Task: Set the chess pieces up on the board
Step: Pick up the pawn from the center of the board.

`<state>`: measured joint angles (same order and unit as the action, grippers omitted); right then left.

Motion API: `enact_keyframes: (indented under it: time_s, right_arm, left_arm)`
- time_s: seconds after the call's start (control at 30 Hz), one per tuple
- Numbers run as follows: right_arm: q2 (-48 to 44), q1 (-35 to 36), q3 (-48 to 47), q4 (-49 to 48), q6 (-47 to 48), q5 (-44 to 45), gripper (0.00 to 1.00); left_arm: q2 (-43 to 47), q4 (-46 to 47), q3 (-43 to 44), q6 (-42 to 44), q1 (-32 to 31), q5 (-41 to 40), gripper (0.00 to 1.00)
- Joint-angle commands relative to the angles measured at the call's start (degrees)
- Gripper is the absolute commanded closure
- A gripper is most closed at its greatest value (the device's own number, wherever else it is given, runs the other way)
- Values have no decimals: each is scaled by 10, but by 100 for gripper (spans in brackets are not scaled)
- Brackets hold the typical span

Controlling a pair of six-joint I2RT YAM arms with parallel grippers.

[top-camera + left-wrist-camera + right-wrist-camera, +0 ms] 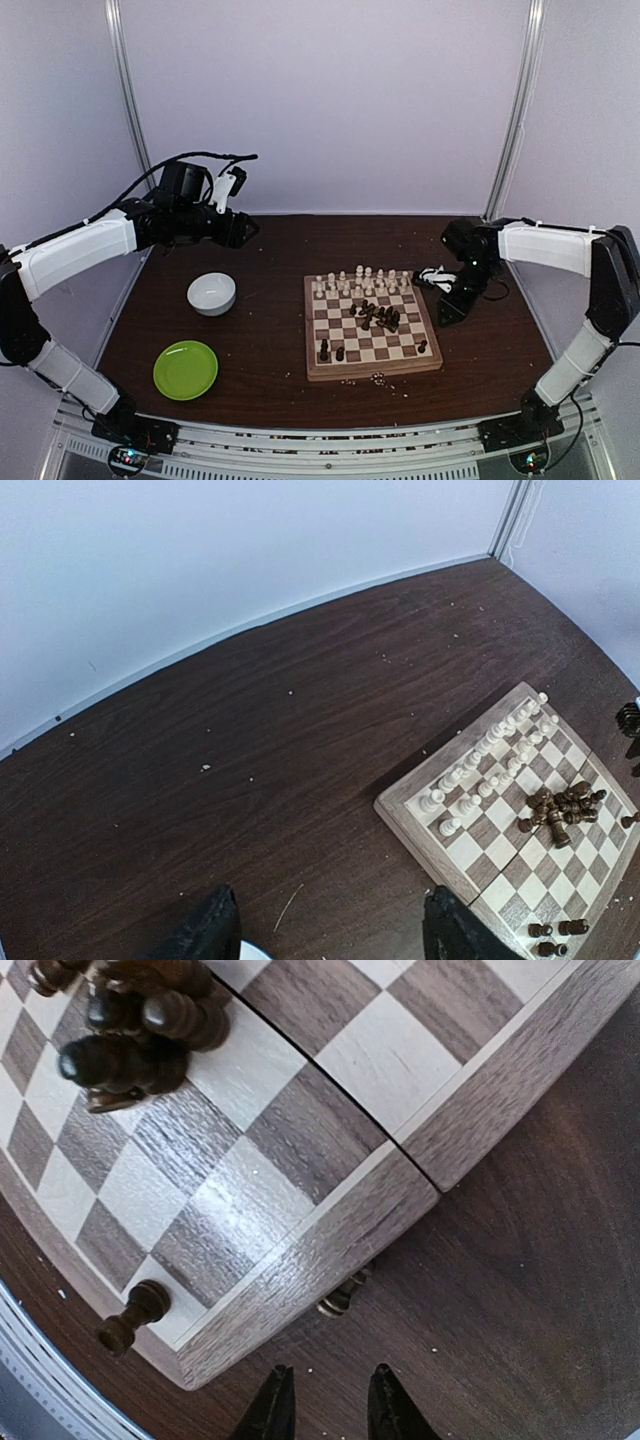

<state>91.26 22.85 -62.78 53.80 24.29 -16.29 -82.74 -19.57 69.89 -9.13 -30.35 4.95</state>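
The board (375, 372) lies right of centre on the dark table. Cream chess pieces (360, 280) stand in two rows along its far side. Dark pieces (378, 315) lie heaped mid-board. Two dark pieces (332, 352) stand front left and one dark pawn (422, 346) front right. My left gripper (250, 228) hovers high at the back left, open and empty; its wrist view shows the board (450, 748) ahead to the right. My right gripper (447, 318) is low beside the board's right edge, narrowly open and empty (325, 1405), facing the board's side wall (330, 1240) near the corner pawn (130, 1318).
A white bowl (212, 293) and a round green plate (185, 369) sit left of the board. Pale crumbs (378, 378) lie by the board's front edge. A small dark chess piece lies on the table against the board's side, just ahead of my right fingertips.
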Motion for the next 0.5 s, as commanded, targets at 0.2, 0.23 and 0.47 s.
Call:
enact_keyframes:
  time_s: [0.2, 0.23, 0.47]
  right_arm:
    - [62, 1, 3, -23, -21, 26, 73]
    - [64, 1, 3, -23, -22, 24, 73]
    - [80, 0, -5, -25, -24, 20, 73]
  left_arm:
    - [-6, 12, 16, -1, 4, 0, 36]
    - [-6, 12, 17, 0, 4, 1, 36]
    - [-6, 12, 17, 0, 4, 2, 36]
